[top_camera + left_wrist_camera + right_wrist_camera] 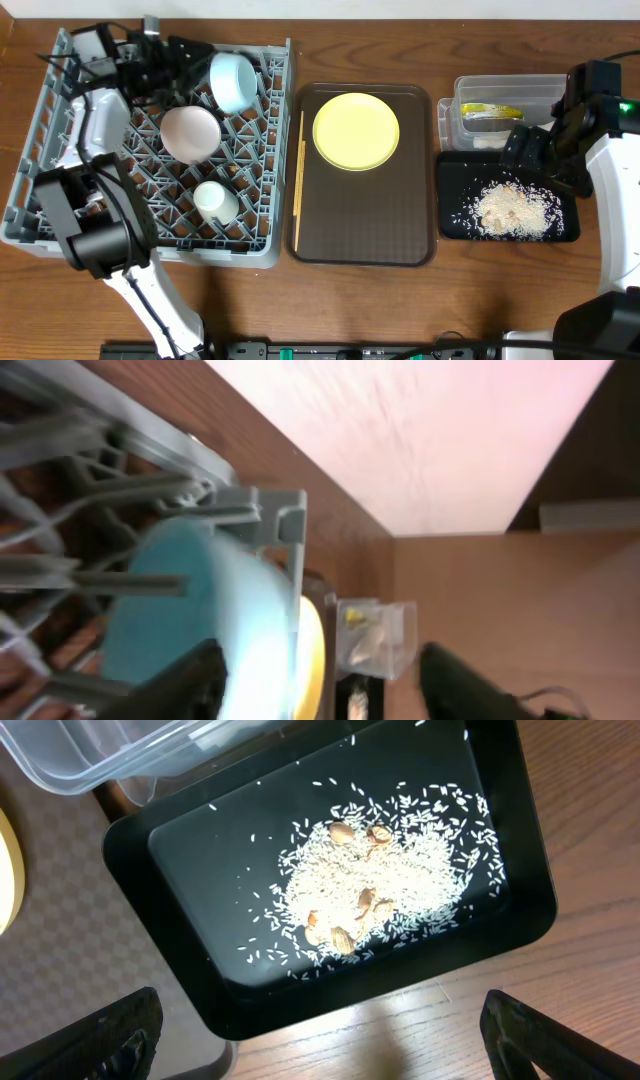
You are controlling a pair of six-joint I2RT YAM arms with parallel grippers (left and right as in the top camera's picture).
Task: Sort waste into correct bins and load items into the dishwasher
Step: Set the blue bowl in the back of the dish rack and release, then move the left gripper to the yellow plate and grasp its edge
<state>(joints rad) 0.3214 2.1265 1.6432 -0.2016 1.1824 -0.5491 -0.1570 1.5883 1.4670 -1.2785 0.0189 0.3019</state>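
I count one grey dish rack (25, 170), two bowls, a light-blue bowl (233, 80) and a white bowl (190, 132), and one small cup (215, 200). There is one brown tray (360, 230), one yellow plate (356, 130), and chopsticks (298, 180) that read as a single thin line, so I cannot tell one from two. The bins are two, one clear tub (505, 90) and one black tray (455, 190), with one wrapper (490, 111), one napkin (488, 140) and one heap of rice (513, 208).

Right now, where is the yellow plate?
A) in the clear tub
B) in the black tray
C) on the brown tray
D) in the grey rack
C: the yellow plate lies flat on the brown tray, beside the chopsticks.
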